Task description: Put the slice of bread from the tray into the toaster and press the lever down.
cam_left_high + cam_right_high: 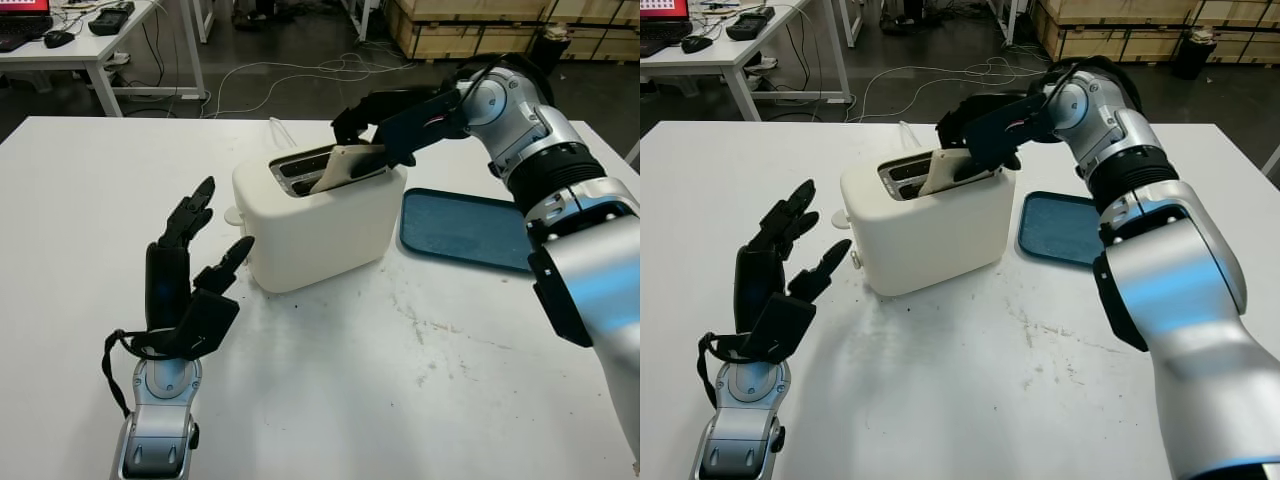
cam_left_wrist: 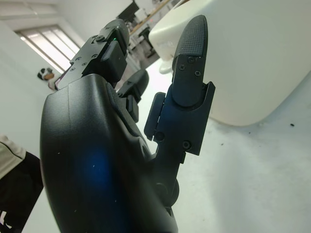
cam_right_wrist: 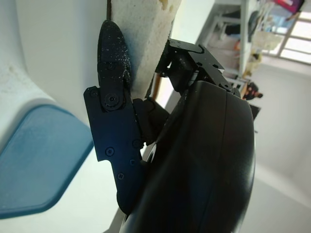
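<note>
A white two-slot toaster (image 1: 320, 225) stands in the middle of the white table. My right hand (image 1: 372, 133) is above its top, shut on a pale slice of bread (image 1: 340, 166) that leans tilted, its lower end in the near slot. In the right wrist view the bread (image 3: 146, 39) is pinched by a black finger (image 3: 112, 58). The blue tray (image 1: 470, 228) lies bare to the right of the toaster. My left hand (image 1: 195, 260) is open, raised upright left of the toaster, near the small lever knob (image 1: 233, 214). The left wrist view has the toaster's white side (image 2: 252, 63) close by.
The table's far edge (image 1: 150, 118) borders a dark floor with cables and a white desk (image 1: 90, 45) at the far left. Wooden crates (image 1: 480, 25) stand at the back right. Crumbs speckle the table (image 1: 420, 330) in front of the tray.
</note>
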Controlling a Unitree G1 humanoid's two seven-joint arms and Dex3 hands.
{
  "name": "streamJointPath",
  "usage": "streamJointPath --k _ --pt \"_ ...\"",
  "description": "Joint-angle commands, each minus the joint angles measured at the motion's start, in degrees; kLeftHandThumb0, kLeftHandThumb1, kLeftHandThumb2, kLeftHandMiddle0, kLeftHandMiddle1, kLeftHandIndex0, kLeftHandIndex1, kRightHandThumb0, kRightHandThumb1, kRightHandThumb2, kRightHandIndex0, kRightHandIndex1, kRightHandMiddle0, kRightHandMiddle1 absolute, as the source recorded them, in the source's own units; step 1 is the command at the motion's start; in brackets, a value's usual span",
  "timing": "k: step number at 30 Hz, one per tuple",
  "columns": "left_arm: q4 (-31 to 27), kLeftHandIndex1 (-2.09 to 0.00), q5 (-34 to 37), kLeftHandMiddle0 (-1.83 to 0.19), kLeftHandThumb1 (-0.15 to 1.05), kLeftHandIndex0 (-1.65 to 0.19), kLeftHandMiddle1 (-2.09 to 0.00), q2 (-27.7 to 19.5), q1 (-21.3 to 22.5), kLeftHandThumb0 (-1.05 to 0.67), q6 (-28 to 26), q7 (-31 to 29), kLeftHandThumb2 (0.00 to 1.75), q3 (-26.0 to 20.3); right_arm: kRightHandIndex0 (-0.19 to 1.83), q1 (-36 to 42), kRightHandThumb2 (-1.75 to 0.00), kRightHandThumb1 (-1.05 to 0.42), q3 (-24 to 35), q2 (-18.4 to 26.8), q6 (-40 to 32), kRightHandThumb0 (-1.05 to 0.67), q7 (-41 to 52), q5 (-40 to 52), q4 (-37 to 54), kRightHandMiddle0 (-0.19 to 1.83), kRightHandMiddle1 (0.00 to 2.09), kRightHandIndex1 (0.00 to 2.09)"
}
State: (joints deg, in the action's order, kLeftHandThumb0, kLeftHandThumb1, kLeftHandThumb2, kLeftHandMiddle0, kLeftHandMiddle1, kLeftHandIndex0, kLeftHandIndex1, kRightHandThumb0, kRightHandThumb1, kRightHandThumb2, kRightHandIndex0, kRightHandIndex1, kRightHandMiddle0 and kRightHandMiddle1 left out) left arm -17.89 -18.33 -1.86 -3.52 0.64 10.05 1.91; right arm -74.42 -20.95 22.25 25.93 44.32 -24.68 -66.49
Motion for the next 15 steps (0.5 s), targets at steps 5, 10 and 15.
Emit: streamJointPath --k 5,10,15 --pt "0.55 -0.01 -0.55 -0.2 0.92 -0.44 -0.68 0.0 -0.02 -0.52 0.75 0.37 0.16 0.37 0.23 0.97 -0.11 -0.92 1.01 0.62 1.41 -0.81 -2.17 0.81 2.57 0.59 0.36 1.01" --pt "0.54 -0.01 -0.84 -0.21 0.92 -0.44 -0.69 -0.1 -0.14 -0.53 0.8 0.52 0.15 0.38 0.04 0.76 -0.07 -0.92 1.25 1.18 1.76 -0.78 -5.67 0.38 2.94 0.59 0.2 1.16" --pt "0.18 -0.01 -0.89 -0.21 0.92 -0.44 -0.68 -0.12 -0.24 -0.54 0.36 0.25 0.16 0.5 0.07 0.5 -0.01 -0.91 0.68 1.58 1.39 -0.74 -8.34 -0.64 2.25 0.63 0.16 1.18"
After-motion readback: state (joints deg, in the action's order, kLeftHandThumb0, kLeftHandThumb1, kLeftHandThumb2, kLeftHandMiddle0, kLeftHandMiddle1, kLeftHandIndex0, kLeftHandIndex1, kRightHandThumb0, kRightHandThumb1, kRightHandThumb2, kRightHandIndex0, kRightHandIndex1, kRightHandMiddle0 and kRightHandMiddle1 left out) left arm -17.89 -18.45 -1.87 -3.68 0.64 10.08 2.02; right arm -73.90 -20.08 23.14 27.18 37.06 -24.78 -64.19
